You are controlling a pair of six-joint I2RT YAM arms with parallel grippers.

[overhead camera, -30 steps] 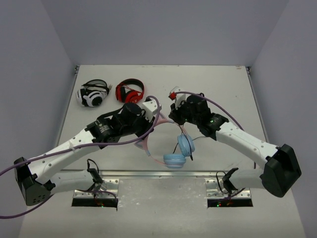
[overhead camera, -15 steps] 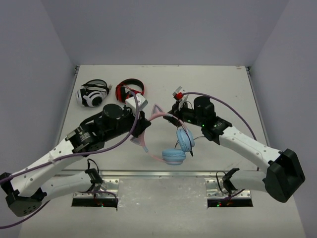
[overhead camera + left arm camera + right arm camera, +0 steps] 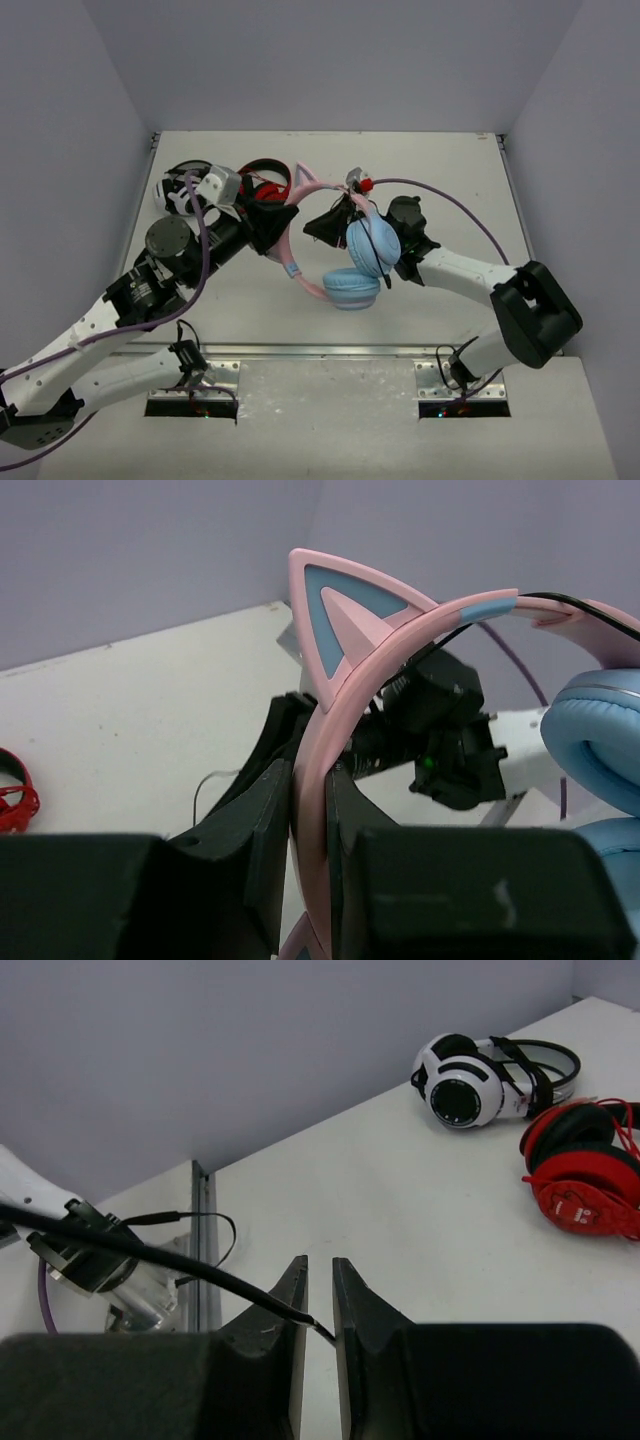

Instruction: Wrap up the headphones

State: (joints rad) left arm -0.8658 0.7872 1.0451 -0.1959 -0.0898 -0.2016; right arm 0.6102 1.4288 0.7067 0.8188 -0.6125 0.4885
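The headphones hang lifted over the table's middle, with the pink cat-ear headband [image 3: 291, 243] and two light blue earcups [image 3: 372, 246]. My left gripper [image 3: 279, 224] is shut on the headband [image 3: 400, 640], which runs up between its jaws [image 3: 308, 780]. My right gripper [image 3: 314, 231] sits just right of the headband, beside the upper earcup. Its jaws [image 3: 320, 1270] stand a narrow gap apart. The thin black cable [image 3: 150, 1250] lies over the left finger and its plug tip crosses the gap, unpinched.
White-and-black headphones [image 3: 181, 195] and red-and-black headphones [image 3: 262, 178] lie at the back left, close behind my left wrist; the right wrist view shows both, the white pair [image 3: 470, 1085] and the red pair [image 3: 585, 1175]. A metal rail [image 3: 320, 350] runs along the near edge.
Both grippers rose and swung toward the back left, lifting and tilting the headphones. The right gripper's jaws parted slightly around the cable end.
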